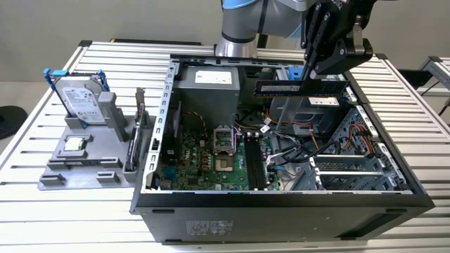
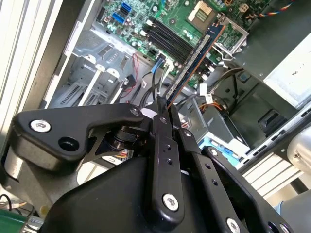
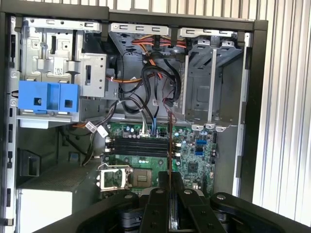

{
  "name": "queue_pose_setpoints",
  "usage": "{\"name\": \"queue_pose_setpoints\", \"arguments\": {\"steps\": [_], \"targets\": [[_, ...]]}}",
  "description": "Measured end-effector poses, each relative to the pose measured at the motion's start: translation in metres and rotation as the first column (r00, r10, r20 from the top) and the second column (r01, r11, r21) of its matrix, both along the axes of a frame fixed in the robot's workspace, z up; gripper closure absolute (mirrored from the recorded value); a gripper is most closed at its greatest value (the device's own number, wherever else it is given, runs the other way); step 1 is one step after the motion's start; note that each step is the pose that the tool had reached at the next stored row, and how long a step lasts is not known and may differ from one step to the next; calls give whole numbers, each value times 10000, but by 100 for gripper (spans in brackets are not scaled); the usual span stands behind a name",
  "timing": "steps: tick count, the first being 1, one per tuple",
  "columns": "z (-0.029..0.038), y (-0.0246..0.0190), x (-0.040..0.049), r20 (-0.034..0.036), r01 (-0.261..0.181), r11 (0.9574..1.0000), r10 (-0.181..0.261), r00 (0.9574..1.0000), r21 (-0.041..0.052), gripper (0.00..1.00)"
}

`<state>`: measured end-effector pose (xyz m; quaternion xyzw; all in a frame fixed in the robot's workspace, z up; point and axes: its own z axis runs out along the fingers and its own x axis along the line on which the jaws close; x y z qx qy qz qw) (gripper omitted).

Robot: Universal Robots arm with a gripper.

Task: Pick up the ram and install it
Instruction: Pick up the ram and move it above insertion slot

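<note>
In the exterior view, the robot arm [image 1: 243, 21] comes in from the top. Its black fingers [image 1: 308, 66] are squeezed close together on the ram [image 1: 295, 88] and pinch its top edge. The ram is a long, dark blue stick. It hangs level in the air over the back part of the open computer case [image 1: 281, 211], next to the grey power box [image 1: 207, 81]. It is well above the long black slots [image 1: 253, 163], which lie on the green board [image 1: 204, 158]. On the exterior view's left, a grey stand [image 1: 84, 163] sits on the desk [image 1: 42, 221]. A hard drive [image 1: 81, 103] with blue rails stands up in it, and a small square chip [image 1: 75, 143] lies on it.

In the second wrist view, the fingers [image 2: 164, 155] are shut tight on the middle part of the ram [image 2: 197, 60]. The ram is seen from its thin edge and points toward the green board [image 2: 146, 19] with the slots [image 2: 170, 41].

In the first wrist view, the ram [image 3: 169, 145] looks like a thin line. It sticks out from between the fingers [image 3: 155, 206] and crosses over the slots [image 3: 138, 145]. A blue plastic piece [image 3: 48, 99] sits inside the case [image 3: 245, 97].
</note>
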<state>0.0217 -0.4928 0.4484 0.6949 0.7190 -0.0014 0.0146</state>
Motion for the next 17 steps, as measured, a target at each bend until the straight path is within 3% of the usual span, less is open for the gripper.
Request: {"name": "queue_pose_setpoints", "arguments": {"steps": [17], "targets": [[0,14,1,0,23,10000,-23,10000,0,100]]}}
